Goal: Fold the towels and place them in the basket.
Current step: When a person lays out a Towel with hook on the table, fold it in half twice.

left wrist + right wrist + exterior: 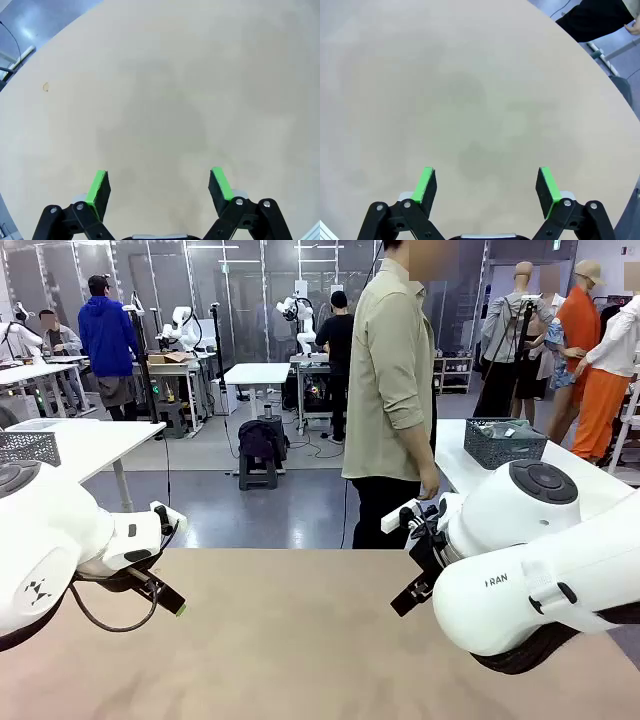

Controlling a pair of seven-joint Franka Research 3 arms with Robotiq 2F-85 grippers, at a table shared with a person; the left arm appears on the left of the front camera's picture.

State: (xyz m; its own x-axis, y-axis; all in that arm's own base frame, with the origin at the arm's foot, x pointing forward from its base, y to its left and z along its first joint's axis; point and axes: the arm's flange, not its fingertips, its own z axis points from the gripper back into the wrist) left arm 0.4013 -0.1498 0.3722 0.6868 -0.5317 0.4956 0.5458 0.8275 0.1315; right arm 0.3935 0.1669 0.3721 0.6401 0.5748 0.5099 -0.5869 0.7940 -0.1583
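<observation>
My left gripper (159, 176) and right gripper (486, 173) gape wide, empty, over the table (300, 640); reaching early could strike the person (390, 390).

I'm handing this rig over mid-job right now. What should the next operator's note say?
Left gripper: open, holding nothing, above the tan table.
Right gripper: open, holding nothing, above the same table.
Basket: on the white side table at far right. It holds what look like the towels, too small to be sure.
Person: stands side-on at the far edge, hand hanging down.
Done: no folding yet.
Left: get the towels onto the table in front of the arms, fold each, place them in the basket.
</observation>
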